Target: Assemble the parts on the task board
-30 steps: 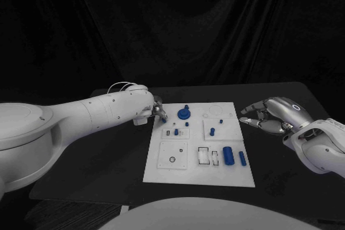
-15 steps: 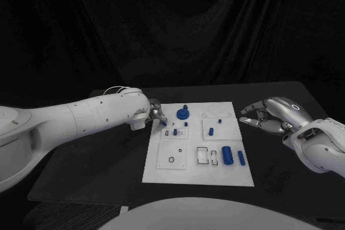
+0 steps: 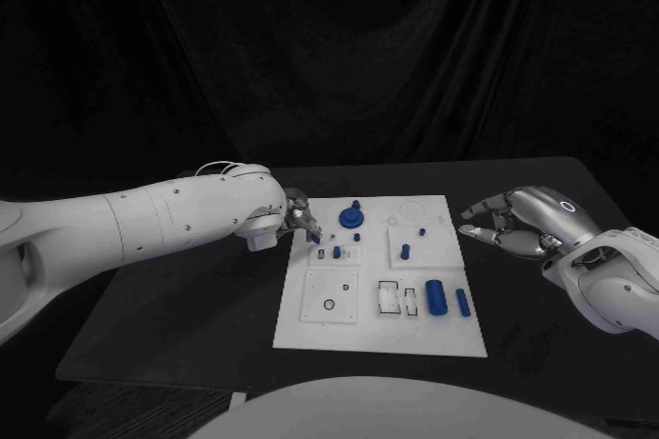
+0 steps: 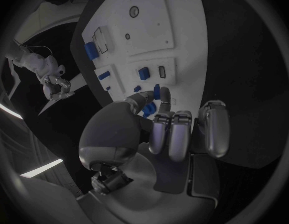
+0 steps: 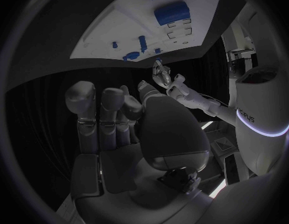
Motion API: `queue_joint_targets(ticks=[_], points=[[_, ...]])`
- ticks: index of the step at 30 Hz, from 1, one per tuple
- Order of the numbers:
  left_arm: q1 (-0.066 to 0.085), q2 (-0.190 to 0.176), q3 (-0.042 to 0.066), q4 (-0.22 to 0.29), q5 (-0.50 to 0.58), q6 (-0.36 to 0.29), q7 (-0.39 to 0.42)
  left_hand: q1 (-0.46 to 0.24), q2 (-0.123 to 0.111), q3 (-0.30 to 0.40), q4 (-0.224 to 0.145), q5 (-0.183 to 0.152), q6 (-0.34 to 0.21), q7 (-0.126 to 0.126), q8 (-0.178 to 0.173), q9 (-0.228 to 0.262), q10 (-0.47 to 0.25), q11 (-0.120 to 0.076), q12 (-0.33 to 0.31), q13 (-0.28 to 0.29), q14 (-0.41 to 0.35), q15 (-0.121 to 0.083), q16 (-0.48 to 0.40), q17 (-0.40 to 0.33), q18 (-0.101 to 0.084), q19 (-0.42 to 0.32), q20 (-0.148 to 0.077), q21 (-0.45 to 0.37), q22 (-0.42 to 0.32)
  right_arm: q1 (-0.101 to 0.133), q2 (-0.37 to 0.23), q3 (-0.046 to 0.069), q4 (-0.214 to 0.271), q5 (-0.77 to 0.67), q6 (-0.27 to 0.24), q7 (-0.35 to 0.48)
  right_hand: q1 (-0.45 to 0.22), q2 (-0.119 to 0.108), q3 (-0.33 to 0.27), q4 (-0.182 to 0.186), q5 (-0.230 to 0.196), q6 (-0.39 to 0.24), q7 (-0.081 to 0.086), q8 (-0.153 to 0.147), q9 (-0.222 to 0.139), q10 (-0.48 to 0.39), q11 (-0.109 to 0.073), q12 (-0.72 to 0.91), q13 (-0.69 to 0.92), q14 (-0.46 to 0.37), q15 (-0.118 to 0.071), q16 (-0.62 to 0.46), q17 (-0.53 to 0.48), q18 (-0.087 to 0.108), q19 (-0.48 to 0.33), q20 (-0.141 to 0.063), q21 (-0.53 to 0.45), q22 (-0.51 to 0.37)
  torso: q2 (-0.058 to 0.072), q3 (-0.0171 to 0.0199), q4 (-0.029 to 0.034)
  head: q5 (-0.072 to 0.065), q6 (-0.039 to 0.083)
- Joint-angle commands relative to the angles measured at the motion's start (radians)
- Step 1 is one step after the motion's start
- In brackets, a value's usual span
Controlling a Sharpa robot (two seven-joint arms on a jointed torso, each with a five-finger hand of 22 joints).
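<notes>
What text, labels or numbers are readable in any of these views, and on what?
No text can be read outright.
White flat task board: black outlines only, no lettering.
Large blue cylinder part: no text.
Silver left robot hand, pinching a small blue peg: no text.
Silver right robot hand: a pale oval mark, no lettering.
White robot body: a short dark line of lettering, too small and blurred to read.

From where I stand, no writing, label, brand, number or sign can be read anywhere. The task board (image 3: 383, 339) carries only printed outlines and small rings, and any marks on the robot's casing are too small and blurred to make out.
</notes>
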Motion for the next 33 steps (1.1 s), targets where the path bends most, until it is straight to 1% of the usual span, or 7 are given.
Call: queue_joint_targets(ticks=[1, 7, 11, 16, 21, 27, 33], points=[[-0.002, -0.003, 0.001, 0.017, 0.014, -0.015, -0.038, -0.003, 0.010, 0.028, -0.020, -0.003, 0.007, -0.001, -0.007, -0.001, 0.102, -0.007, 0.004, 0.262, 0.104, -0.005, 0.003, 0.264, -0.012, 0.006, 0.001, 0.002, 0.198, -0.003, -0.003, 0.001, 0.006, -0.003, -0.002, -0.007, 0.005, 0.004, 0.001, -0.003, -0.003, 0.007, -0.001, -0.006, -0.001, -0.001, 0.008, -0.007, -0.002, 0.024, 0.000, -0.004, -0.002, 0.007, 0.003, 0.000, -0.004, 0.099, 0.001, 0.0005, -0.0014, 0.002, 0.000], [-0.017, -0.005, 0.001, 0.026, -0.017, -0.035, -0.028, -0.004, 0.010, 0.029, -0.019, -0.004, 0.006, -0.001, -0.008, -0.001, 0.102, -0.007, 0.004, 0.262, 0.104, -0.005, 0.003, 0.264, -0.012, 0.006, 0.001, 0.002, 0.198, -0.005, -0.007, 0.001, 0.012, -0.003, -0.005, -0.005, 0.009, 0.003, 0.002, -0.005, 0.000, 0.004, 0.000, -0.008, -0.002, -0.001, 0.007, -0.009, -0.002, 0.023, 0.000, -0.004, -0.003, 0.007, 0.003, 0.001, -0.005, 0.100, -0.001, 0.0019, 0.0001, 0.001, 0.000], [-0.027, -0.003, 0.001, 0.024, -0.030, -0.053, -0.019, -0.004, 0.010, 0.029, -0.019, -0.004, 0.006, -0.001, -0.008, -0.001, 0.102, -0.007, 0.004, 0.262, 0.104, -0.005, 0.003, 0.264, -0.012, 0.006, 0.001, 0.002, 0.198, -0.005, -0.009, 0.001, 0.015, -0.003, -0.006, -0.005, 0.011, 0.002, 0.003, -0.006, 0.003, 0.001, 0.000, -0.011, -0.004, 0.000, 0.007, -0.010, -0.002, 0.023, 0.000, -0.003, -0.003, 0.007, 0.003, 0.001, -0.005, 0.100, 0.002, -0.0003, -0.0007, 0.002, 0.000], [-0.036, 0.000, 0.001, 0.018, -0.037, -0.066, -0.008, -0.004, 0.011, 0.030, -0.018, -0.004, 0.007, -0.001, -0.008, -0.002, 0.102, -0.007, 0.004, 0.262, 0.104, -0.005, 0.003, 0.264, -0.012, 0.007, 0.001, 0.002, 0.198, -0.006, -0.010, 0.001, 0.014, -0.003, -0.007, -0.004, 0.012, 0.002, 0.003, -0.006, 0.004, -0.001, 0.001, -0.012, -0.004, 0.000, 0.006, -0.010, -0.002, 0.023, 0.000, -0.003, -0.003, 0.007, 0.003, 0.001, -0.004, 0.100, 0.002, -0.0015, 0.0000, 0.004, 0.000], [-0.041, 0.004, 0.000, 0.014, -0.039, -0.072, 0.003, -0.006, 0.013, 0.031, -0.016, -0.004, 0.007, -0.001, -0.010, -0.002, 0.102, -0.007, 0.004, 0.262, 0.104, -0.005, 0.003, 0.264, -0.011, 0.005, 0.000, 0.000, 0.198, -0.009, -0.008, 0.001, 0.013, -0.003, -0.007, -0.003, 0.012, 0.002, 0.003, -0.006, 0.004, -0.001, 0.001, -0.012, -0.004, 0.000, 0.006, -0.010, -0.002, 0.023, 0.000, -0.003, -0.003, 0.007, 0.003, 0.001, -0.004, 0.100, 0.002, -0.0008, -0.0020, 0.007, 0.000], [-0.045, 0.008, 0.000, 0.011, -0.039, -0.081, 0.012, -0.006, 0.013, 0.031, -0.016, -0.004, 0.007, -0.001, -0.010, -0.002, 0.102, -0.007, 0.004, 0.262, 0.104, -0.005, 0.003, 0.264, -0.011, 0.005, 0.000, 0.000, 0.198, -0.012, -0.007, 0.001, 0.012, -0.003, -0.007, -0.002, 0.012, 0.002, 0.003, -0.006, 0.005, -0.002, 0.001, -0.013, -0.004, -0.001, 0.006, -0.012, -0.004, 0.022, -0.001, -0.003, -0.003, 0.007, 0.003, 0.001, -0.004, 0.100, 0.003, -0.0010, -0.0013, 0.010, 0.000], [-0.048, 0.011, 0.000, 0.009, -0.039, -0.084, 0.019, -0.006, 0.014, 0.032, -0.015, -0.004, 0.007, -0.001, -0.011, -0.003, 0.102, -0.007, 0.004, 0.262, 0.104, -0.005, 0.003, 0.264, -0.011, 0.005, 0.000, 0.001, 0.198, -0.015, -0.008, 0.001, 0.011, -0.003, -0.007, -0.002, 0.012, 0.002, 0.003, -0.006, 0.005, -0.002, 0.001, -0.013, -0.004, -0.001, 0.006, -0.012, -0.004, 0.022, -0.001, -0.003, -0.003, 0.007, 0.003, 0.001, -0.004, 0.100, 0.002, -0.0008, -0.0012, 0.008, 0.000]])
